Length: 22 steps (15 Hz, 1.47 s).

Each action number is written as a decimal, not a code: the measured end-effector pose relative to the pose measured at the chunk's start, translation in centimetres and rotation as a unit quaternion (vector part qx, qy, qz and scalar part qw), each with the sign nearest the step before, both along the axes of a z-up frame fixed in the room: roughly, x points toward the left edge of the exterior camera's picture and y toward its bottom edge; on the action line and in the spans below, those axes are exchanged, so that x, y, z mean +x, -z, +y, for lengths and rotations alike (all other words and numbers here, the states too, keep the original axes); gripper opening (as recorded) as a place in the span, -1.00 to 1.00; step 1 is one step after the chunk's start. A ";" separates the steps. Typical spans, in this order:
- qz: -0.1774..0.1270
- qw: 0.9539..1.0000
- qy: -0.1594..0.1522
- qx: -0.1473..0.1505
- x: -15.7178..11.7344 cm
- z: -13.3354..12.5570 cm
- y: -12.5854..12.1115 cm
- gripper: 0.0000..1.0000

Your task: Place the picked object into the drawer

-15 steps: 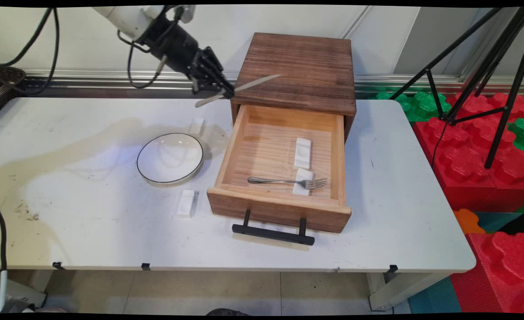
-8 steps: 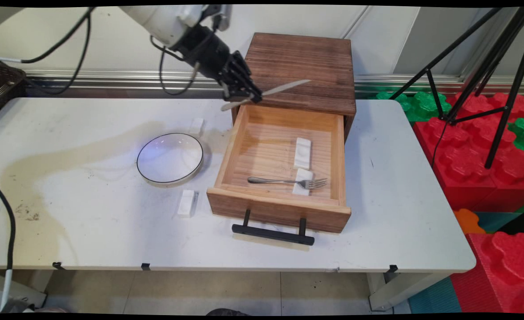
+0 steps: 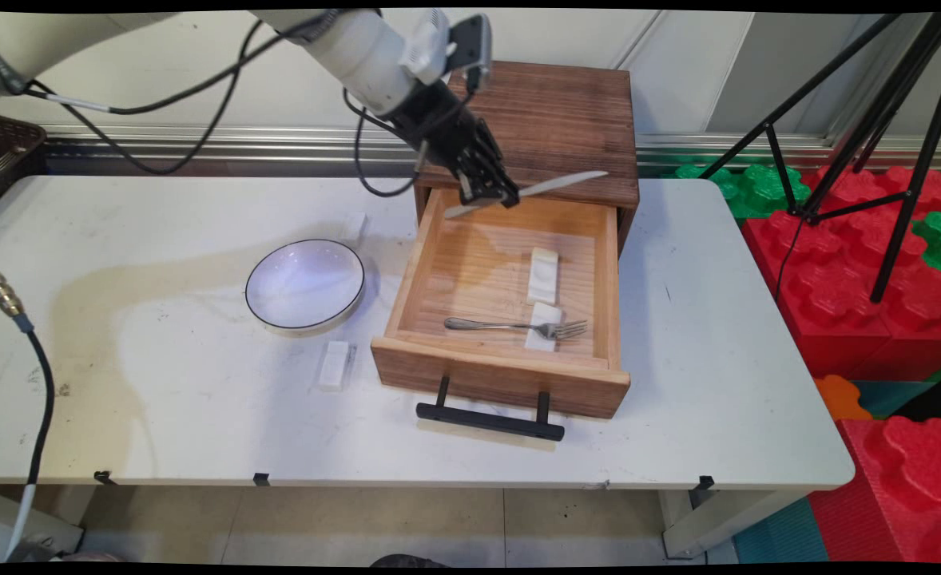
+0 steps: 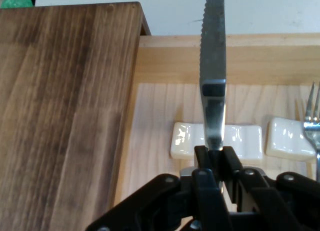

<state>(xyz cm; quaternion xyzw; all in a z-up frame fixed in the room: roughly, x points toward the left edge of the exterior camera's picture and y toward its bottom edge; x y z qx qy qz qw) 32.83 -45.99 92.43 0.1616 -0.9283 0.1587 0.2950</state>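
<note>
Knife [image 3: 554, 186] grasped crosswise by the gripper [image 3: 496, 196], above the open drawer [image 3: 610, 279]. Below, we see a fork [image 3: 518, 326] lying across a white rest [image 3: 542, 336].

White table [image 3: 159, 415] bears plate [image 3: 305, 284], wooden drawer cabinet [image 3: 530, 144], two white rests [image 3: 335, 365].

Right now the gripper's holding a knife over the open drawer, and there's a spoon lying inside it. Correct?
Not quite: it is a fork, not a spoon; the main view shows its tines. The rest holds: the gripper grips a knife over the open drawer.
</note>
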 end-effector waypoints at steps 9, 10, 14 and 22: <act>-0.032 0.999 -0.001 0.024 -2.3 -1.5 5.1 -1.00; -0.034 0.999 0.000 0.025 -2.4 -1.6 5.6 -1.00; -0.041 0.999 0.003 0.029 -3.0 -1.9 7.3 -1.00; -0.054 0.998 0.008 0.040 -3.6 -2.4 9.7 -1.00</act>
